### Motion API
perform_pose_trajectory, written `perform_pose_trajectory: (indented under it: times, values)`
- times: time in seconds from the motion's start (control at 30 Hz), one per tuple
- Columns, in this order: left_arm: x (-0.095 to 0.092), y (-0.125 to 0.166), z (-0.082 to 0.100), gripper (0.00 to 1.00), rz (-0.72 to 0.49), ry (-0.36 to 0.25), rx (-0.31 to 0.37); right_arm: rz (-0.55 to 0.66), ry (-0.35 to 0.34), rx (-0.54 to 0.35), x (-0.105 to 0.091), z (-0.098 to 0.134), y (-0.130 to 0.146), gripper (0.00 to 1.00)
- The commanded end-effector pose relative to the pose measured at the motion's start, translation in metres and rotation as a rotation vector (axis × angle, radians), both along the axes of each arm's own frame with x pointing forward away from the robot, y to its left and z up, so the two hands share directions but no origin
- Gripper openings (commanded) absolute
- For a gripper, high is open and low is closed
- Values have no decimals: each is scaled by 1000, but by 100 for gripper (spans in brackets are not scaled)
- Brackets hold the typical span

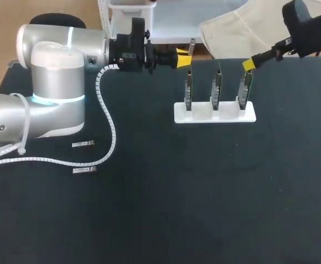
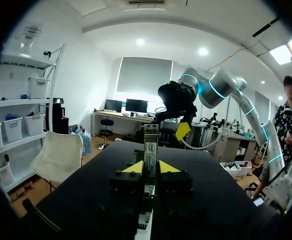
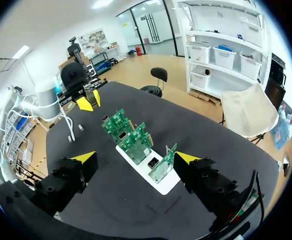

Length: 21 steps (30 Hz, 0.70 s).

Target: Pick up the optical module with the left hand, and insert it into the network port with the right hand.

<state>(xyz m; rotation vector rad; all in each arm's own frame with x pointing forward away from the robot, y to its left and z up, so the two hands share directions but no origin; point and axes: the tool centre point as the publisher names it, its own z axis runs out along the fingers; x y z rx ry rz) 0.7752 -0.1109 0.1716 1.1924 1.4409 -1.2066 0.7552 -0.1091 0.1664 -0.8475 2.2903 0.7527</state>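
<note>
My left gripper hangs level above the table's far side, pointing right, its tips above and behind the white stand's left end. It is shut on a slim metal optical module, which sticks out past its yellow tips. The stand holds three upright green boards with network ports. My right gripper is open wide, above and behind the rightmost board. From the right wrist view, the boards lie ahead of and below the spread fingers, with the left gripper beyond them.
Two spare optical modules lie on the black table at the left, beside my left arm's white spiral cable. The table's front half is bare black surface.
</note>
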Motion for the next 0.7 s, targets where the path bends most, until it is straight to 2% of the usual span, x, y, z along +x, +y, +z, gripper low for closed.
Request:
perform_pose_trajectory:
  times: [0.03, 0.17, 0.33, 0.7]
  values:
    - [1, 0, 0, 0, -2, 0, 0, 33, -18, -18, 1, 0, 4, 100]
    - [1, 0, 0, 0, -2, 0, 0, 140, -85, -65, 6, 6, 27, 100]
    - [1, 0, 0, 0, -2, 0, 0, 226, -140, -84, 11, 13, 46, 100]
    - [1, 0, 0, 0, -2, 0, 0, 422, -201, -40, 12, 26, 57, 100]
